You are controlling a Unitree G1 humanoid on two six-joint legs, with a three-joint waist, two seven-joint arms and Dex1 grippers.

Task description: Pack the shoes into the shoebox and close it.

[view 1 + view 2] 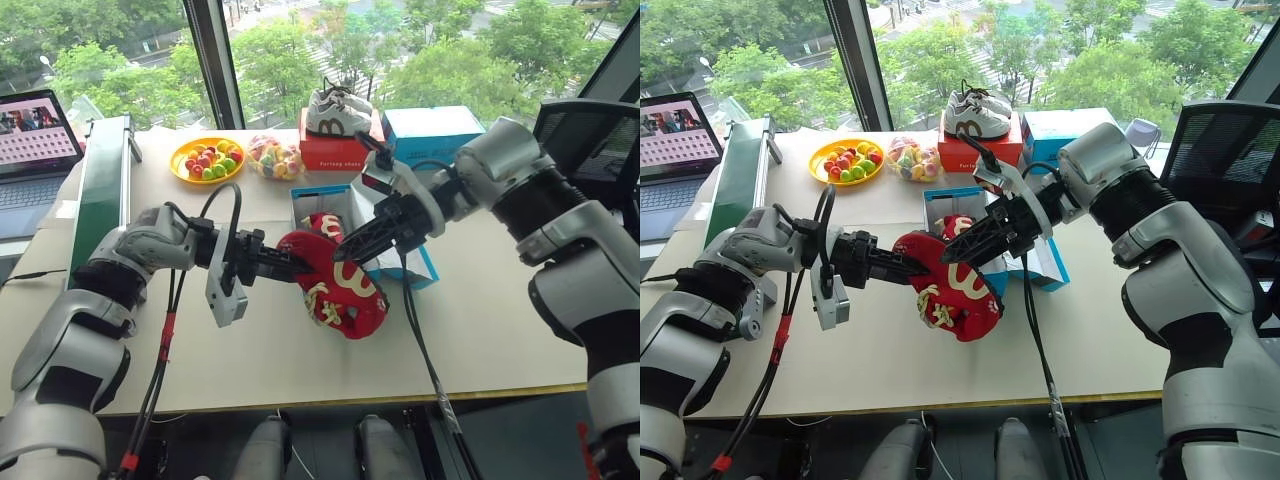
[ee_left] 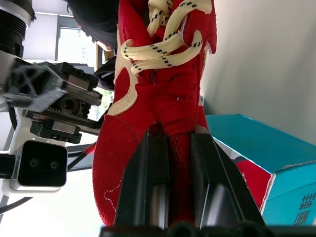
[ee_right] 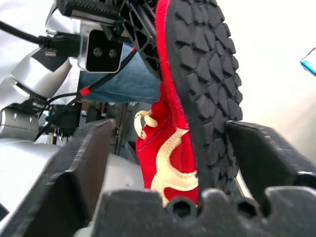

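A red shoe (image 1: 335, 285) is held up over the table (image 1: 500, 330), just in front of the open shoebox (image 1: 420, 262), pinched at its toe by the left gripper (image 2: 170, 163). The right gripper (image 3: 168, 148) is spread around the sole, one finger (image 3: 261, 153) seemingly touching the sole, so no real grip there. The other shoe (image 1: 322, 226) is already sat in the box.

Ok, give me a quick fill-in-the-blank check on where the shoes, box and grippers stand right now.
1. The left gripper is shut on a ____ shoe.
2. The right gripper has its fingers on either side of that shoe's ____.
3. The other red shoe lies inside the open ____ shoebox.
4. White sneakers sit on top of a ____ box.

Missing: red; sole; blue; red
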